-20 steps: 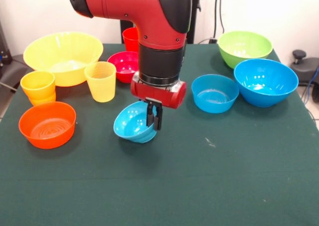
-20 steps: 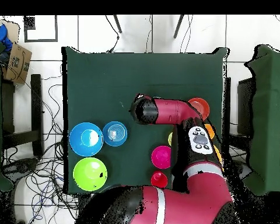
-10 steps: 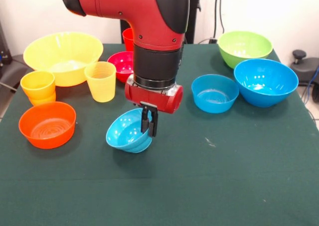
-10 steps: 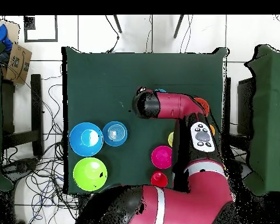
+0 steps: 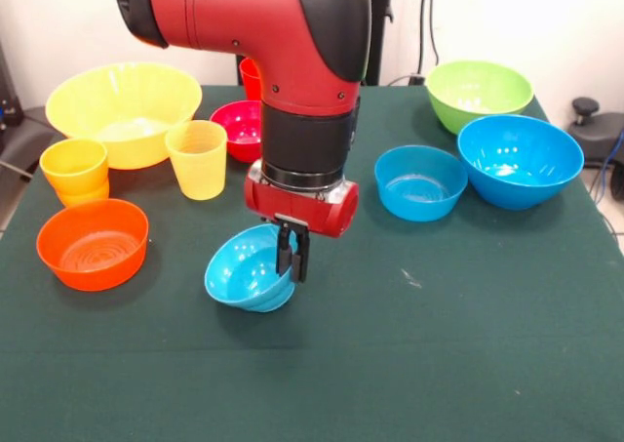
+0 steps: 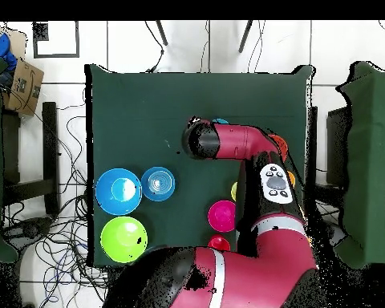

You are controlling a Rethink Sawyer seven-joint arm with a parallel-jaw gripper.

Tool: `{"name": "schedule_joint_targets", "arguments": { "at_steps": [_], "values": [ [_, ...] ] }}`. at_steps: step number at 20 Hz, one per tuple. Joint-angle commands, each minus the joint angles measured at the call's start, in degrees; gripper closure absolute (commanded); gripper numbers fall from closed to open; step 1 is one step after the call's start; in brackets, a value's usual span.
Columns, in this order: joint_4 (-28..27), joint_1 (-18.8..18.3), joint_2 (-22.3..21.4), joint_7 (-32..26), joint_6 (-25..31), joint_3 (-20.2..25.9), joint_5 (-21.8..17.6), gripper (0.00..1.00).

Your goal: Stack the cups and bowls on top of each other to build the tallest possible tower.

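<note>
My gripper (image 5: 292,258) is shut on the rim of a small light-blue bowl (image 5: 242,278) and holds it tilted, low over the table's middle. In the overhead view the arm (image 6: 228,144) hides the gripper, and only a sliver of that bowl (image 6: 220,123) shows. In the front view, on the left are the large yellow-orange bowl (image 5: 122,110), an orange-yellow cup (image 5: 75,167), a yellow cup (image 5: 198,159), a shallow orange bowl (image 5: 93,244), a magenta bowl (image 5: 237,125) and a red cup (image 5: 254,75). On the right are a small blue bowl (image 5: 419,181), a large blue bowl (image 5: 519,159) and a lime green bowl (image 5: 478,93). No tower shows.
The green table (image 5: 439,344) has free room along its near edge in the front view. In the overhead view the large blue bowl (image 6: 119,191), small blue bowl (image 6: 158,184), lime green bowl (image 6: 123,238), magenta bowl (image 6: 221,216) and red cup (image 6: 219,242) show beside the arm.
My gripper has carried the light-blue bowl a little leftward and toward the table's near edge in the front view. The other cups and bowls have not moved.
</note>
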Motion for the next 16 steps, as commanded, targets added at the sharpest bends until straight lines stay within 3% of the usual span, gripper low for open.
{"name": "schedule_joint_targets", "arguments": {
  "at_steps": [1, 16],
  "values": [
    [-2.74, 2.09, 3.27, -1.71, 2.24, 5.28, -1.15, 1.0],
    [0.06, 2.82, 3.85, -1.67, 1.65, 5.34, -1.62, 1.0]
  ]
}}
